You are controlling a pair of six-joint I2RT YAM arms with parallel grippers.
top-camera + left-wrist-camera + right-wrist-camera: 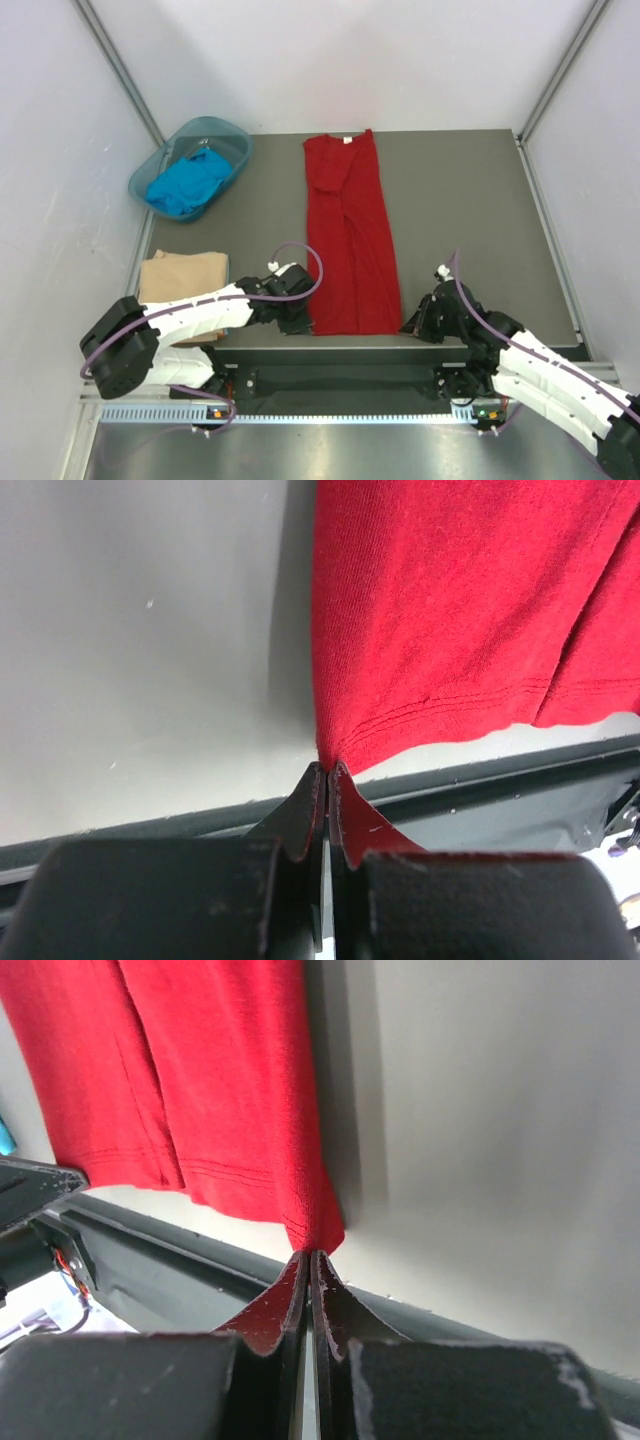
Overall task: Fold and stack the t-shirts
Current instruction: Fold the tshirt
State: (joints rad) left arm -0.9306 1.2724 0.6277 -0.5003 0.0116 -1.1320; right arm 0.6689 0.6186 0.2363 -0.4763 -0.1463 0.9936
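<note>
Grey table (470, 200), long narrow red t-shirt (355, 250)

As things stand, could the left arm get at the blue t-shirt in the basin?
Probably not yet: the left hand is shut on a near corner of the red t-shirt. Once released, the way to the blue t-shirt in the open-topped basin looks free; only the flat tan t-shirt lies between.

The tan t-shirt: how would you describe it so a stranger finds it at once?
On the grey table, look at the near left corner, nearer than the teal basin. The tan t-shirt lies there, partly under the left arm. Only it is a compact folded square; the red t-shirt lies long, the blue t-shirt crumpled.
</note>
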